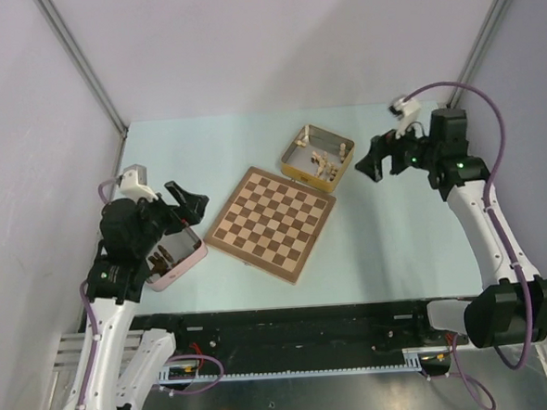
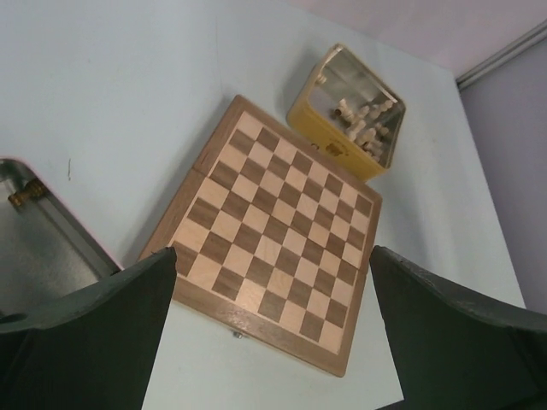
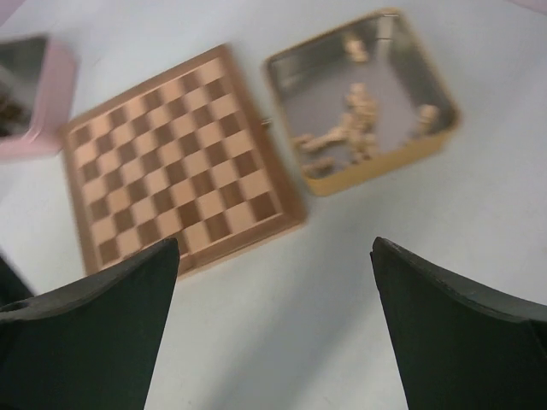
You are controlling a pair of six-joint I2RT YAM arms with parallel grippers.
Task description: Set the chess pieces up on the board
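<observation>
left gripper (image 1: pixel 192 208) and right gripper (image 1: pixel 371 162) hang wide and empty, chessboard (image 1: pixel 272 223) bare, pale chess pieces (image 1: pixel 325 161) heaped in yellow tin (image 1: pixel 304 178), dark pieces (image 1: pixel 162 257) in pink tin (image 1: pixel 181 270): risk that broad jaws pinch two pieces or snag a wall.

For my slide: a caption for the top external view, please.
Start: left gripper and right gripper open beside the bare board; chess pieces lie in the yellow tin and pink tin.

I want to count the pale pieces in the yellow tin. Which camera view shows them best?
The left wrist view: the pale pieces are sharp there. The right wrist view shows them larger but blurred; the top view shows them tiny.
</observation>
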